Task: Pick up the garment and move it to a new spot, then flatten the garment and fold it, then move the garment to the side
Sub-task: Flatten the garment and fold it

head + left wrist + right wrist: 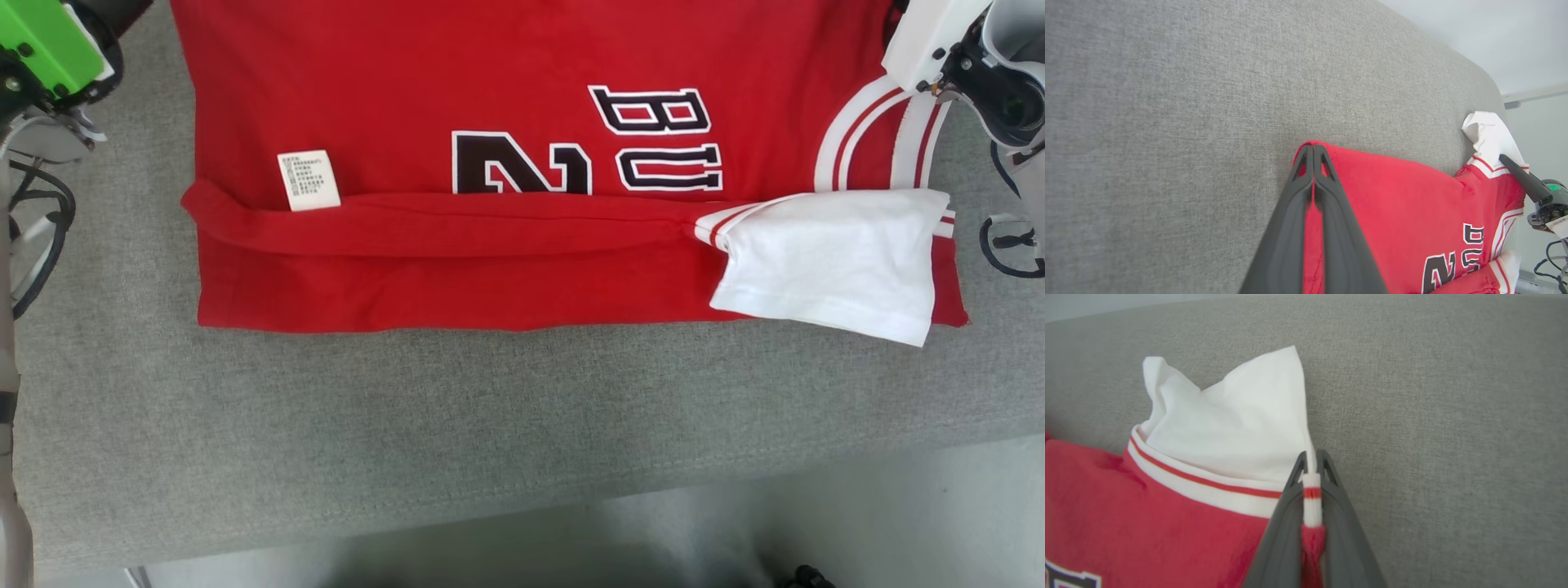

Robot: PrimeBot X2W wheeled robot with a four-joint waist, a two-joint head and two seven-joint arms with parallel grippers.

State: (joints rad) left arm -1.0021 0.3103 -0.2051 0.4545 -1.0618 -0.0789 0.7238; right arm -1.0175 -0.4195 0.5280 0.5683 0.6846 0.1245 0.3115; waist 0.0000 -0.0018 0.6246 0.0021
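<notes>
The garment (490, 98) is a red shirt with white sleeves and black-and-white lettering, lying on a grey fabric surface (408, 425). Its near strip is folded over, with one white sleeve (833, 261) on top at the right. In the left wrist view my left gripper (1313, 148) is shut on a red corner of the garment (1392, 196). In the right wrist view my right gripper (1311, 455) is shut on the striped seam where the other white sleeve (1229, 428) meets the red cloth. My right gripper's dark finger (1521, 177) also shows at that sleeve.
A white care label (309, 180) lies on the red cloth at the left. My left arm (49, 49) and right arm (963, 49) stand at the upper corners, with loose cables (33, 237) beside them. The surface's front edge meets pale floor (816, 523) below.
</notes>
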